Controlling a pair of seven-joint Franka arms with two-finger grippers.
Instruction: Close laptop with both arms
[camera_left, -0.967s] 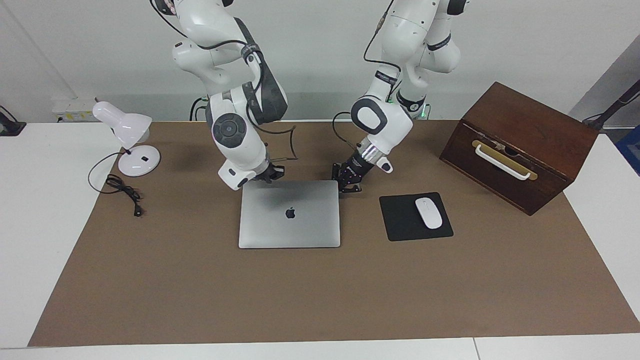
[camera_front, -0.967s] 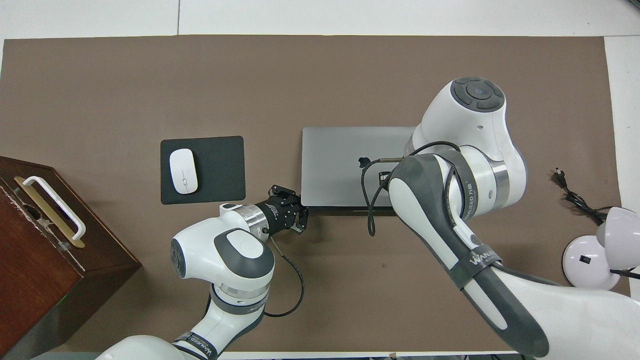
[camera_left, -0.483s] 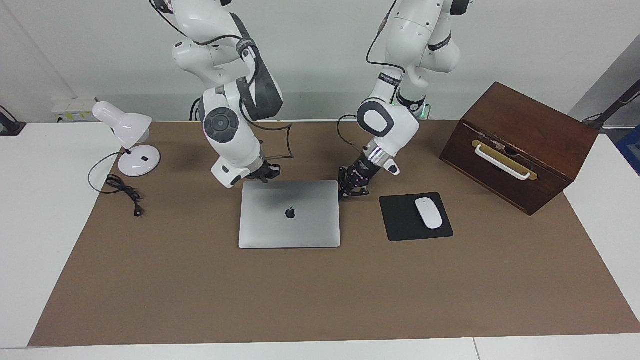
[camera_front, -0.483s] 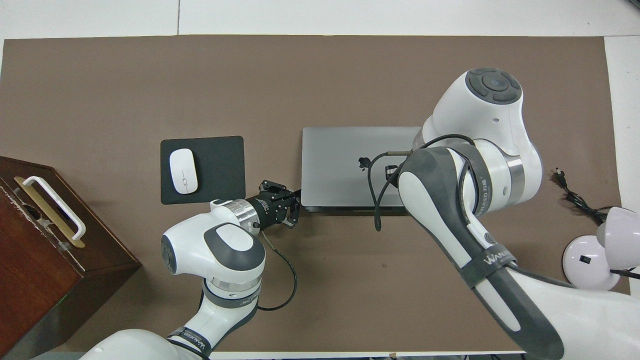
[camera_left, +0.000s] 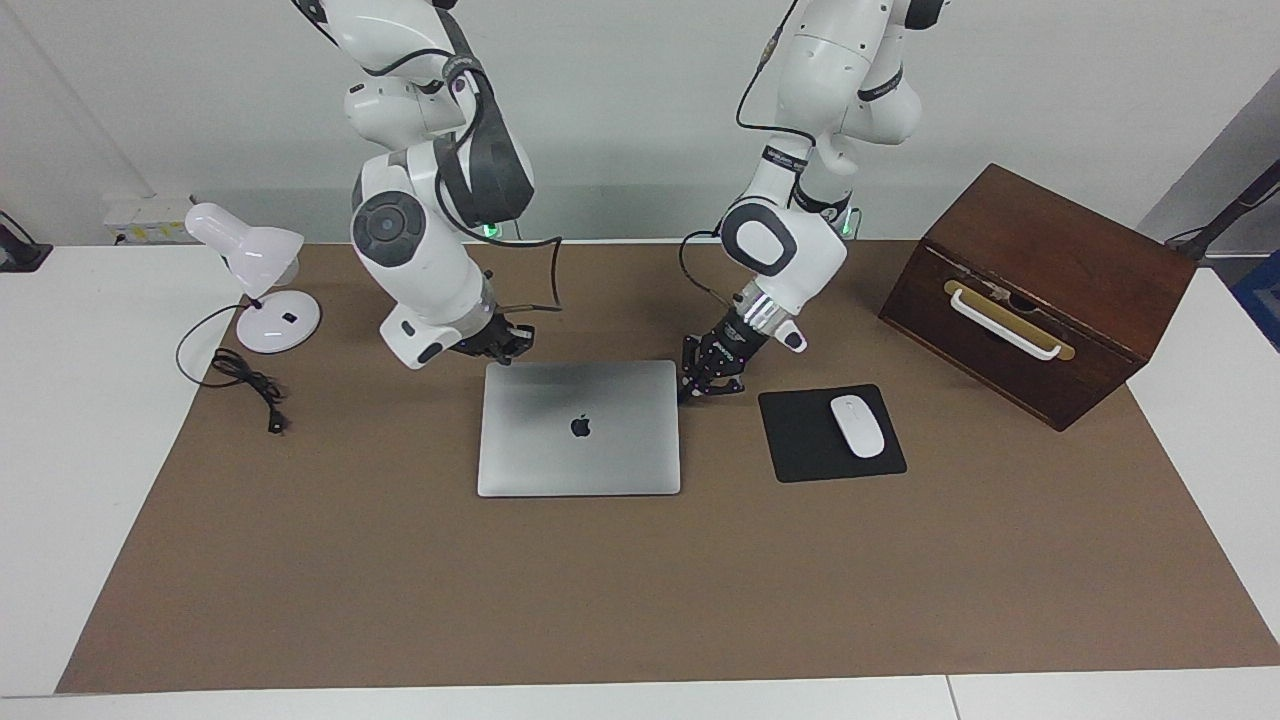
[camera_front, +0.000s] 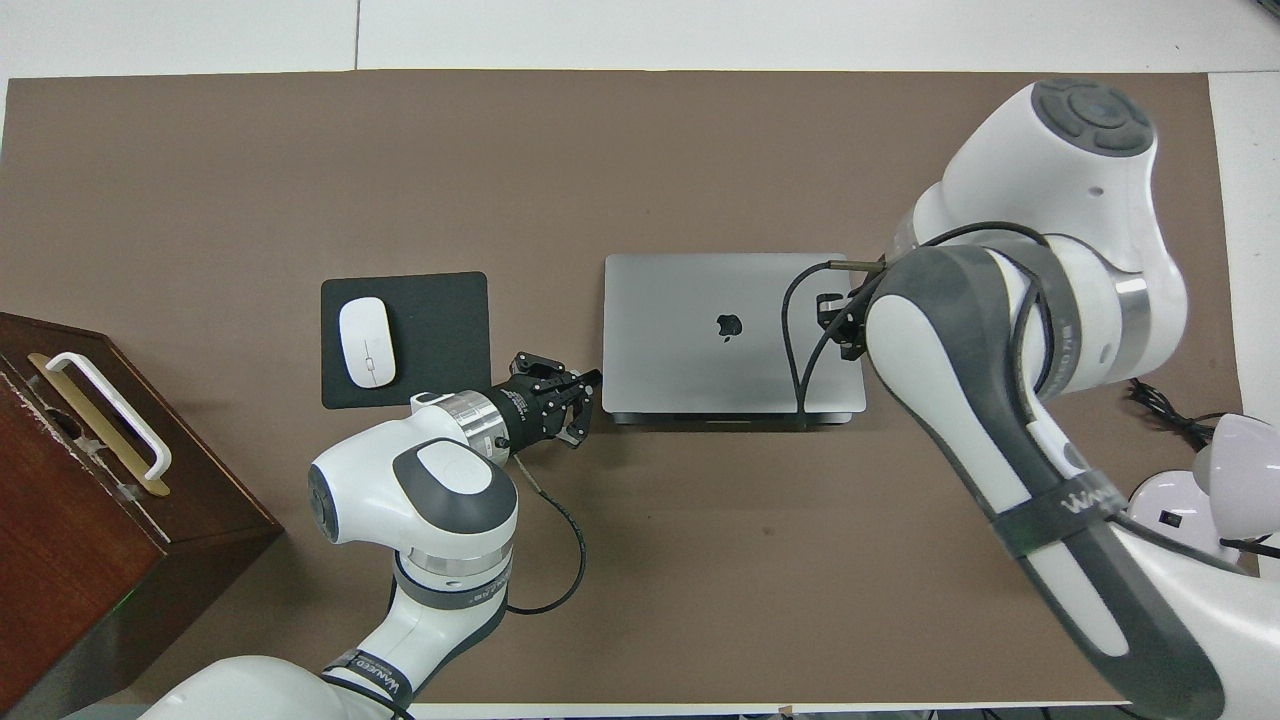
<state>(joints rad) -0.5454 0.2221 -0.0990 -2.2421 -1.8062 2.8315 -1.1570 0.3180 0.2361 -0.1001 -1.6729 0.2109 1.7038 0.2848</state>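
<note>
The laptop (camera_left: 579, 428) lay closed; both clenched, empty tools, left (camera_left: 697, 386) and right (camera_left: 505, 350), by its corners, risked scraping it.

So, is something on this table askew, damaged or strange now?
Only the wooden box stands out: it sits tilted, at an angle to the mat's edge. The laptop lies shut and square, and the mouse sits on its pad. Nothing looks spilled or damaged.

On the brown mat: 1 closed silver laptop (camera_left: 579, 428), 1 black mouse pad (camera_left: 800, 440) carrying 1 white mouse (camera_left: 858, 426). Also 1 wooden box (camera_left: 1040, 290), 1 white desk lamp (camera_left: 258, 280), 2 robot arms.
</note>
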